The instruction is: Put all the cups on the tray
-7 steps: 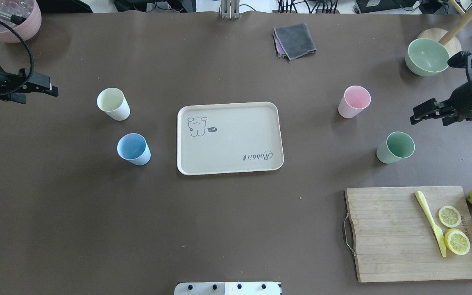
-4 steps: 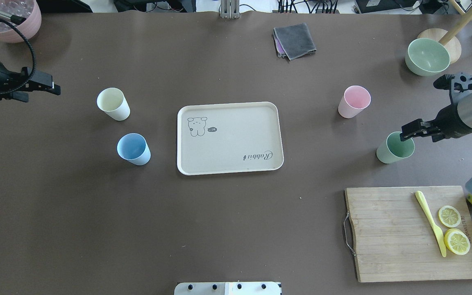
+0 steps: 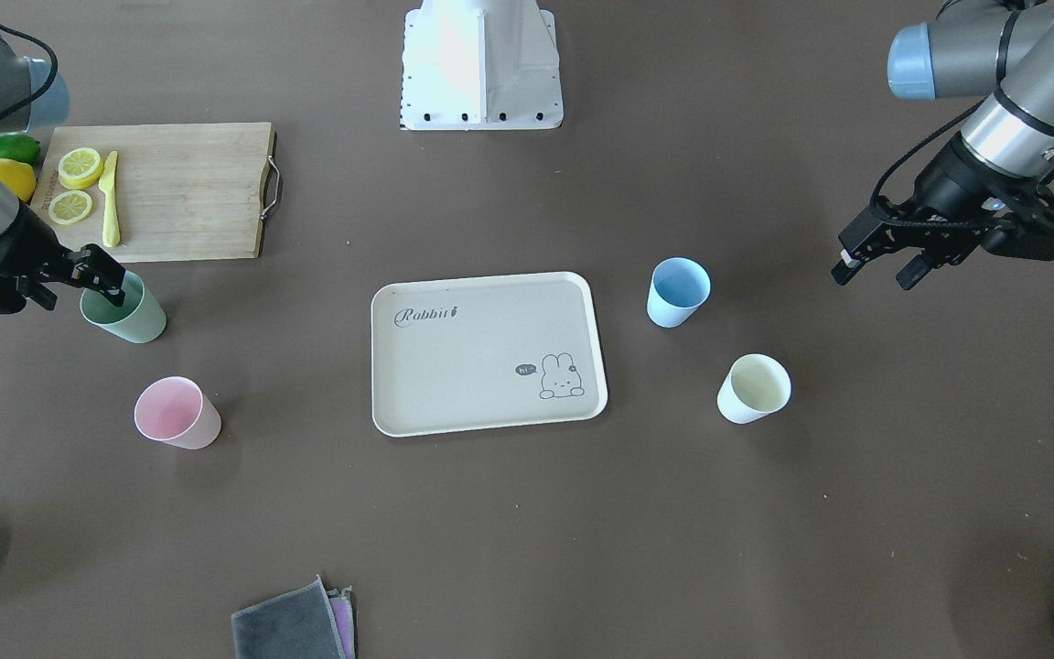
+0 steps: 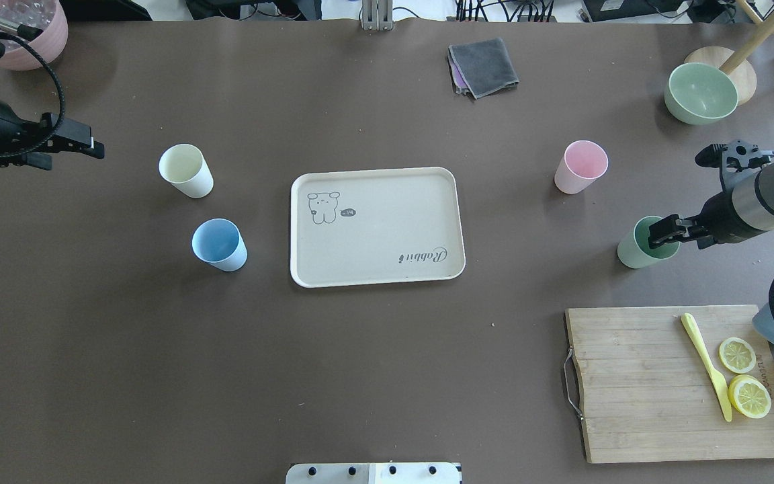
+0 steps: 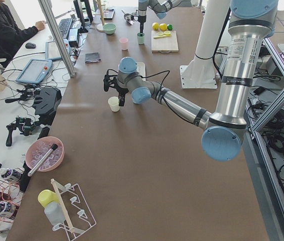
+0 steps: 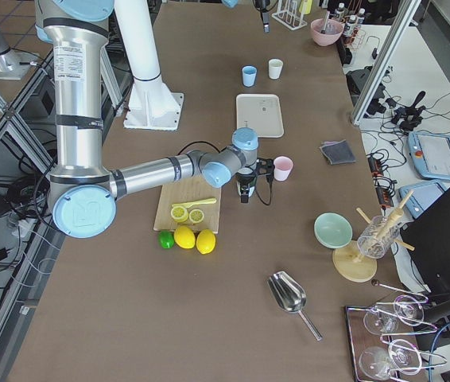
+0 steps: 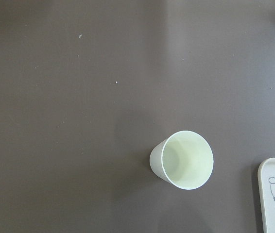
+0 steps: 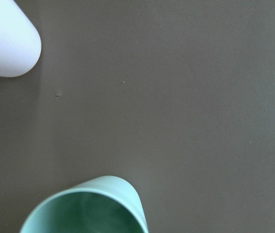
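Right gripper (image 4: 664, 232) is hanging with its jaws apart at the right side of the overhead picture. One fingertip is covering part of the mouth of the green cup (image 4: 634, 254), so I cannot tell if it is reaching inside or touching the rim. Left gripper (image 3: 875, 273) is hanging in the air with its jaws apart too. It is holding nothing.

Both wrist pictures are showing no fingers. In the right wrist picture, the bottom edge is cutting off the green cup and the upper left corner is cutting off the pink cup (image 4: 580, 168). In the left wrist picture, only a corner of the tray (image 4: 387, 222) is peeking in at the lower right.

All four cups are standing upright on the table (image 4: 387, 376), showing only their bare insides. In the overhead picture the yellow cup (image 4: 185, 171) and the blue cup (image 4: 219, 244) are sitting left of the tray. The pink and green ones are sitting to its right, and the tray is lying in the middle.

In the upper left corner, the pink bowl (image 4: 44, 50) is getting cut off. It is holding clear shiny bits that are hard to make out. At the lower right, the wooden board (image 4: 635, 383) is carrying two lemon slices (image 4: 737, 355) and a yellow knife (image 4: 704, 363).
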You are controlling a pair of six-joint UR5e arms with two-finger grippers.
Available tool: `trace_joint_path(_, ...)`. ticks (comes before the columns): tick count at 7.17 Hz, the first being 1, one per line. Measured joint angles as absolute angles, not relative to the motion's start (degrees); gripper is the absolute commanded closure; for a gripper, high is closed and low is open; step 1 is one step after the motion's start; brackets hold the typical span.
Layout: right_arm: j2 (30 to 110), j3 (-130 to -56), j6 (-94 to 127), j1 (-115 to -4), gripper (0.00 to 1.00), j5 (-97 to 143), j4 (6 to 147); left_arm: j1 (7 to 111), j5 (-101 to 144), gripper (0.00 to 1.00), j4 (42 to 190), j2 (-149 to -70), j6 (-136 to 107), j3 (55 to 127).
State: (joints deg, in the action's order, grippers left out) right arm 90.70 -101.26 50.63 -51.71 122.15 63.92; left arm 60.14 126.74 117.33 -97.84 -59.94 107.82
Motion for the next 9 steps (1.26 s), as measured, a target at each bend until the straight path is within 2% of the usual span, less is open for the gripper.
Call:
trace_joint_path(4,86.4,-101.9,54.8,-52.1,1.0,124.2,64.9,60.0,126.8,0.02,117.3,-98.3,-60.0,107.9)
trace_joint_path(6,83.1,-105.5,55.5,-56.5,1.0,130.1,70.7,58.9,126.8,0.02,117.3,-99.0,-60.4,107.8)
trace_joint_path(9,77.0,-110.7,59.6,-57.9,1.0,131.5,80.3,50.6,120.3,0.02,117.3,-101.5,-67.0,108.0)
